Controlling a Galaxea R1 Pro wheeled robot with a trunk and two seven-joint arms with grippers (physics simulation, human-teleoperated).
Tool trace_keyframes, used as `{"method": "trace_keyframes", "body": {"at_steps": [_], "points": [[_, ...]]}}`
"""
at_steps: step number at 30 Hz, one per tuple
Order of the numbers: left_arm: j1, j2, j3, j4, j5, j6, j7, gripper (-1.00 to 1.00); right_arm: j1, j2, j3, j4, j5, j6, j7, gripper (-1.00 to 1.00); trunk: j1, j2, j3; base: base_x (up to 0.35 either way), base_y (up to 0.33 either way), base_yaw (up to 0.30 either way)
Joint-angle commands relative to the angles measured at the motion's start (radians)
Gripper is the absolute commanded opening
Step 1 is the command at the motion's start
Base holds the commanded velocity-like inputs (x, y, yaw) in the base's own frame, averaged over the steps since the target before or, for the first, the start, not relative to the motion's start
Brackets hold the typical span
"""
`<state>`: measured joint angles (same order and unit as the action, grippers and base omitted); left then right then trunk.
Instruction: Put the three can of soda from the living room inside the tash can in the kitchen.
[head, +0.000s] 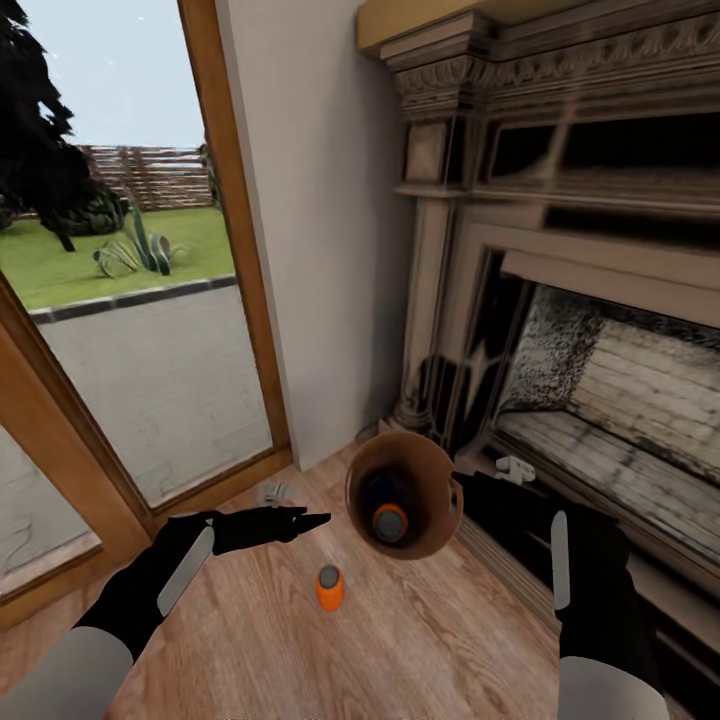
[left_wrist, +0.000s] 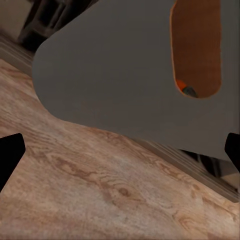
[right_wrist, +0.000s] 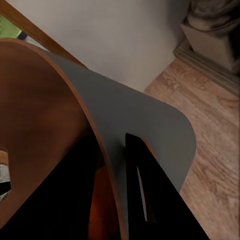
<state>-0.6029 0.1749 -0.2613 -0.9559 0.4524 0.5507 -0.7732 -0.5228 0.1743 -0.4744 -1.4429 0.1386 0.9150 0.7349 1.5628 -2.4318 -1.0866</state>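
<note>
While my right gripper (right_wrist: 117, 165) is clamped over the rim of the trash can (head: 432, 475), one finger inside and one outside the wall, the bin hangs tilted above the wood floor (head: 420, 640) with its mouth facing me. Down inside sits an orange soda can (head: 390, 522) and something dark beside it that I can't make out. My left gripper (head: 300, 521) reaches level toward the bin, fingers spread wide, holding nothing, stopped just short of its grey side. Another orange can (head: 330, 587) stands upright on the floor between my arms. Fireplace (head: 600, 380) sits right behind, glass door (head: 130, 300) off left.
</note>
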Motion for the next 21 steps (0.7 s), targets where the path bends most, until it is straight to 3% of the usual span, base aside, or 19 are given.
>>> {"method": "trace_keyframes", "body": {"at_steps": [1, 12, 21], "points": [[0.0, 0.0, 0.0, 0.0, 0.0, 0.0, 0.0, 1.0, 0.0, 0.0, 0.0, -0.001, -0.038, 0.013, 0.003, -1.0, 0.0, 0.0, -0.001, 0.0, 0.0, 0.0], [0.0, 0.0, 0.0, -0.002, 0.001, -0.001, -0.001, 1.0, 0.0, 0.0, -0.001, -0.011, -0.039, 0.012, 0.005, -1.0, 0.0, 0.0, -0.006, 0.01, 0.0, 0.0], [0.0, -0.001, -0.004, 0.004, -0.001, 0.0, 0.0, 1.0, 0.0, 0.0, -0.001, -0.022, -0.039, 0.013, 0.006, -1.0, 0.0, 0.0, -0.006, 0.291, 0.0, 0.0]]}}
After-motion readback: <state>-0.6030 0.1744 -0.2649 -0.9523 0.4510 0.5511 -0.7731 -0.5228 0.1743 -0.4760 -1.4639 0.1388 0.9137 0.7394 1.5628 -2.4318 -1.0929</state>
